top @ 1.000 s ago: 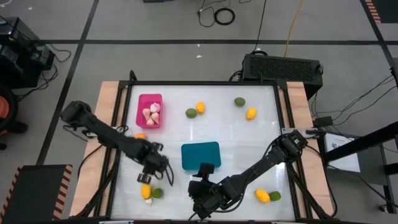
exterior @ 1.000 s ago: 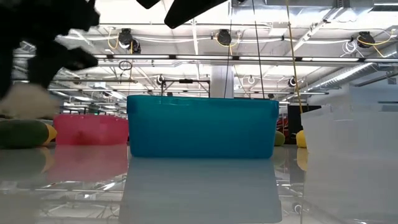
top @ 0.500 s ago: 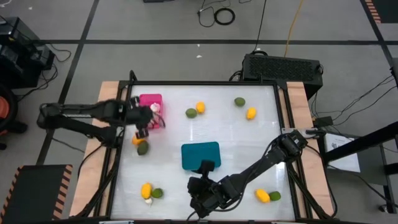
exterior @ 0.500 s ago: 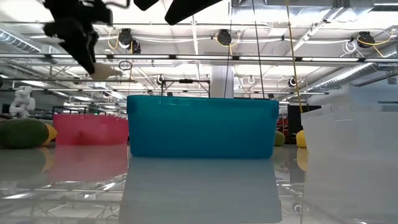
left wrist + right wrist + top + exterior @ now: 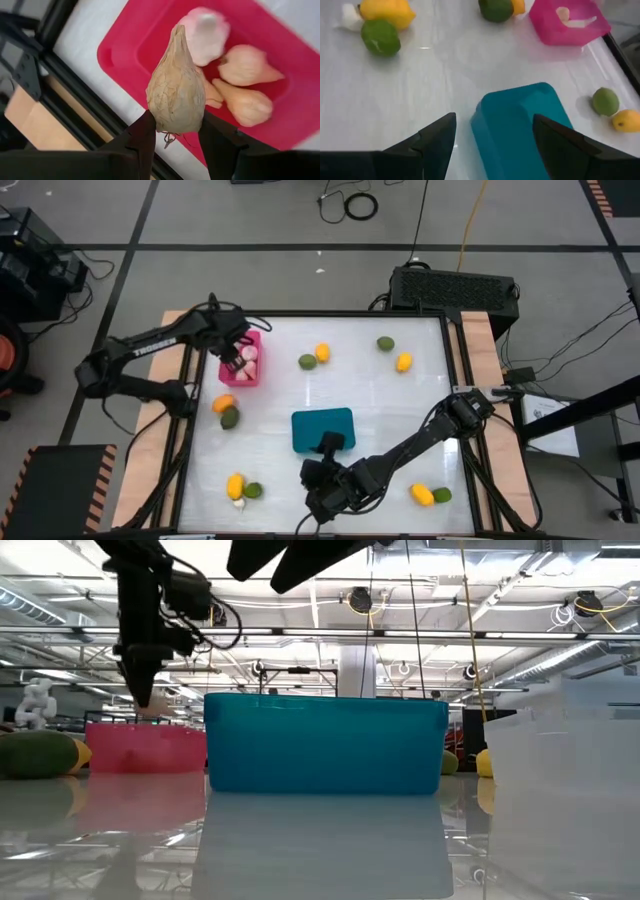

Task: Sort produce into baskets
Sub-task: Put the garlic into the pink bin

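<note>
Beige garlic bulb (image 5: 176, 95), pinched between our left gripper (image 5: 175, 137) fingers, poised directly above the pink bin (image 5: 240, 359); several matching bulbs (image 5: 247, 105) already lie in it. Nearest the table's front edge: our right gripper (image 5: 492, 132), jaws wide apart and holding nothing, waiting just before the empty teal bin (image 5: 322, 429). Front left: yellow fruit (image 5: 234, 485), green fruit (image 5: 253, 491), one bulb. Front right: another yellow-green pair (image 5: 431, 495). Farther off: six more loose fruits (image 5: 313, 358). We judge the sorting early; only garlic is largely binned
</note>
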Tool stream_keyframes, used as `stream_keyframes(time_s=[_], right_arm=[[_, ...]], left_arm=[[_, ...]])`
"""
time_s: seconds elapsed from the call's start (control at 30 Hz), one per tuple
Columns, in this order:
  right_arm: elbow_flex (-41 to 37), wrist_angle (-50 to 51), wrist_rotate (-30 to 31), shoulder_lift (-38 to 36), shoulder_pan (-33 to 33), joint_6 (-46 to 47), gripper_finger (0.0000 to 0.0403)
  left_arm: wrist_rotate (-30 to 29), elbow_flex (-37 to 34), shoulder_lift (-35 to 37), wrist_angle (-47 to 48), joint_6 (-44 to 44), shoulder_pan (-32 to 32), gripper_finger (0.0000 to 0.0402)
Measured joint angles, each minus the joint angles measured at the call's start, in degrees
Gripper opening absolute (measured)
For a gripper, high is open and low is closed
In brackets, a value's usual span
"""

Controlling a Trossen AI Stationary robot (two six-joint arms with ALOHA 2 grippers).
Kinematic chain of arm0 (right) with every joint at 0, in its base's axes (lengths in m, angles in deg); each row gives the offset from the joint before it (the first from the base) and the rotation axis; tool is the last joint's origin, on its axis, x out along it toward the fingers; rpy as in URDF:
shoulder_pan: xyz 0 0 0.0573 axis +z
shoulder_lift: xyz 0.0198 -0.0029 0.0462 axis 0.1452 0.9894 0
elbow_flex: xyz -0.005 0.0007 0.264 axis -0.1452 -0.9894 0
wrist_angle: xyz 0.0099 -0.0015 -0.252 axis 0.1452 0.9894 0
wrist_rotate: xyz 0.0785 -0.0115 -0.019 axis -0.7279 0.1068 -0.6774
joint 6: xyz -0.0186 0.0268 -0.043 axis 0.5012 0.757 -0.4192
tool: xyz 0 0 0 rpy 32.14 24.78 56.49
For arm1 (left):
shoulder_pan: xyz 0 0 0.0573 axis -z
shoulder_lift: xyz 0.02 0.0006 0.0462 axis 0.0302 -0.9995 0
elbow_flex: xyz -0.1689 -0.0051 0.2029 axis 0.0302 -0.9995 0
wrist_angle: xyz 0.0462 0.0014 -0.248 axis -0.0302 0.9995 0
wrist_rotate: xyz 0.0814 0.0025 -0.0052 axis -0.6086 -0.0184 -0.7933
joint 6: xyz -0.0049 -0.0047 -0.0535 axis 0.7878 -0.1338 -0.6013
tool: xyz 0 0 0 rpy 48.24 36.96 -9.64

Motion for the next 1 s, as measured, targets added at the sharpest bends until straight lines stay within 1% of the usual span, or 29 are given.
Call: stream_keyframes(time_s=[0.1, 0.2, 0.4, 0.53, 0.63, 0.7, 0.8, 0.9, 1.0], right_arm=[[0.0, 0.4, 0.7, 0.0, -0.9, -7.0, 0.0256], [0.0, 1.8, 0.8, 0.0, -2.5, -13.6, 0.0256], [0.0, 4.7, 0.9, 0.0, -7.4, -20.3, 0.0256], [0.0, 8.1, 0.9, 0.0, -10.4, -22.1, 0.0256], [0.0, 13.2, 0.7, -1.0, -11.2, -19.1, 0.0256], [0.0, 16.0, 0.7, -2.4, -11.3, -15.8, 0.0254], [0.0, 21.0, 0.9, -4.5, -10.4, -10.2, 0.0249], [0.0, 24.9, 0.6, -6.6, -8.5, -2.9, 0.0241], [0.0, 25.3, 0.8, -8.4, -6.3, 4.2, 0.0234]], left_arm=[[0.0, 0.0, -1.5, 0.0, -0.2, -0.3, 0.0154], [0.0, 0.0, -2.2, -0.2, -0.3, -0.2, 0.0183], [0.0, 0.0, -2.4, -0.7, -0.3, -0.2, 0.0247], [0.0, 0.2, -2.4, -1.0, 1.0, -0.2, 0.0263], [0.9, 1.3, -1.8, -1.7, 0.8, 0.1, 0.0265], [3.8, 1.8, -0.8, -1.7, 0.8, 1.1, 0.0265], [9.6, 2.1, 1.8, -2.5, 1.2, 3.4, 0.0265], [17.6, 2.2, 5.3, -3.8, 1.6, 6.7, 0.0265], [27.1, 2.2, 9.0, -5.1, -0.3, 12.3, 0.0265]])
